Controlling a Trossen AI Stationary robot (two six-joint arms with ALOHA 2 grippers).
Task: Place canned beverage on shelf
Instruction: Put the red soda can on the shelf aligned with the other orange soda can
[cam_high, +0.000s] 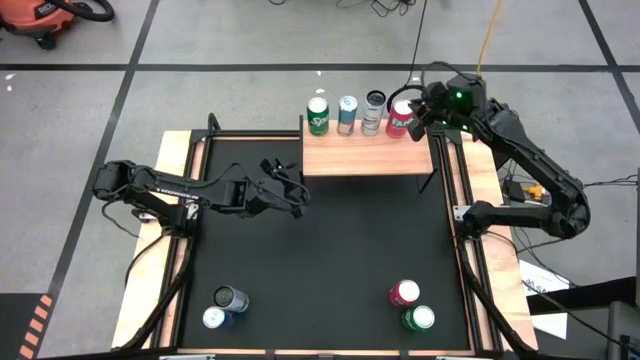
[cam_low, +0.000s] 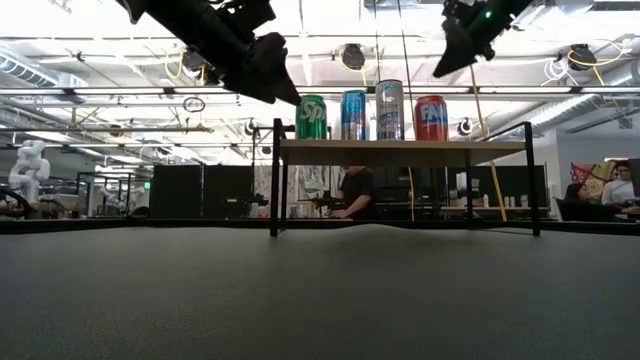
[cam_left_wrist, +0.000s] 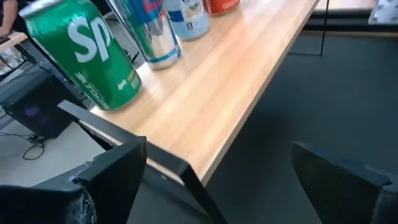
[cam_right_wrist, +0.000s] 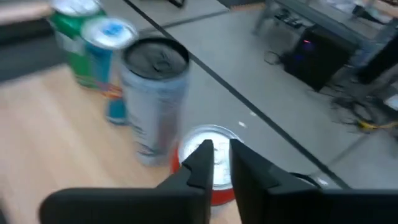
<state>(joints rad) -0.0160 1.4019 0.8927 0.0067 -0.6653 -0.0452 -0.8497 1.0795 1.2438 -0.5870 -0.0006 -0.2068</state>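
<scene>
The shelf (cam_high: 365, 158), a light-wood plank on thin black legs, stands at the table's far edge. Along its far side stand a green can (cam_high: 318, 115), a blue can (cam_high: 347, 113), a tall silver can (cam_high: 374, 110) and a red can (cam_high: 399, 118), all upright on their bases. My right gripper (cam_right_wrist: 221, 158) hovers just above the red can's top (cam_right_wrist: 211, 133), its fingers only a narrow gap apart; in the low view it (cam_low: 447, 68) stands clear of the red can (cam_low: 431, 118). My left gripper (cam_left_wrist: 224, 180) is wide open in the air near the shelf's near left corner (cam_left_wrist: 186, 168).
Near the table's front edge stand a dark can (cam_high: 231, 298) and a blue can (cam_high: 215, 318) at the left, and a red can (cam_high: 404, 293) and a green can (cam_high: 418, 318) at the right. The black table top (cam_high: 330, 250) lies between them and the shelf. People sit in the room behind (cam_low: 355, 190).
</scene>
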